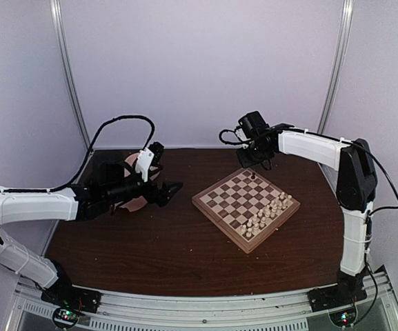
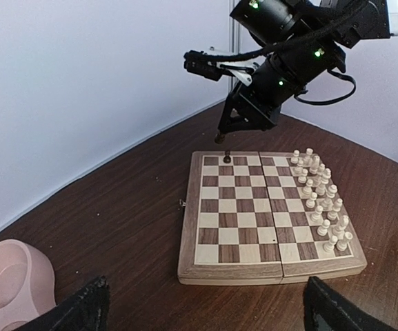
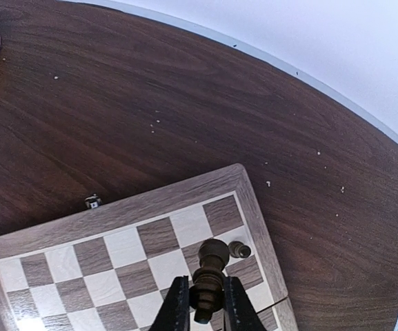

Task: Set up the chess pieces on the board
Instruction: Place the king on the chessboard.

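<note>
dk turned-wood piece [image 3: 212,261] in r gripper [image 3: 206,284]

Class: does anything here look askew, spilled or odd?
The square checkered wooden chessboard sits turned cornerwise to the dark brown table's near edge, and pale crumbs dot the wood beside it. The pale cream chessmen stand upright.

Right gripper [image 3: 204,283] clamped (left gripper [image 1: 174,187] spread wide).

The top external view looks down from behind the near edge over the whole counter [image 1: 150,252]. The left wrist view faces right toward the board [image 2: 240,234] from well back. The right wrist view sits close above its far corner, which all share.
</note>
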Controlling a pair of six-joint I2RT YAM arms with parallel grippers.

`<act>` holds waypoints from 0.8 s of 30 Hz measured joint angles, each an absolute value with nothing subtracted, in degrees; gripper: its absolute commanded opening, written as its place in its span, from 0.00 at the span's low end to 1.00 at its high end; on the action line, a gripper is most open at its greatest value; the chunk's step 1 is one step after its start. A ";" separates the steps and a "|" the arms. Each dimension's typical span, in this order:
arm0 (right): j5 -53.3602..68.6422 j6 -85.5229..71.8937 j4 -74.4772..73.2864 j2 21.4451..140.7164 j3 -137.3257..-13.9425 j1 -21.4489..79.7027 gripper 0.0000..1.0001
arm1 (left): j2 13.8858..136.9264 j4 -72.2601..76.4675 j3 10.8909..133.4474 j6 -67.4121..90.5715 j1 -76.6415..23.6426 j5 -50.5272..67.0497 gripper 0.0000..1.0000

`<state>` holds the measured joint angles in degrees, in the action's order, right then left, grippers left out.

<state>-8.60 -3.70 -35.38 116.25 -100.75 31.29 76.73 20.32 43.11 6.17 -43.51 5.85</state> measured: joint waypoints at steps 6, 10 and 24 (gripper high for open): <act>-8.95 -1.91 -35.40 118.89 -102.08 30.65 0.00 | 77.28 16.36 45.56 6.85 -43.51 4.01 0.98; -6.07 -1.43 -35.42 118.89 -102.08 30.65 0.00 | 77.54 15.00 45.56 7.09 -43.51 3.31 0.98; 0.54 0.16 -37.23 122.50 -103.04 30.68 0.00 | 79.20 13.47 46.83 7.49 -43.51 3.25 0.98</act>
<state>0.54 0.16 -37.23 122.50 -103.04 30.68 79.20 13.47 46.83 7.49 -43.51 3.25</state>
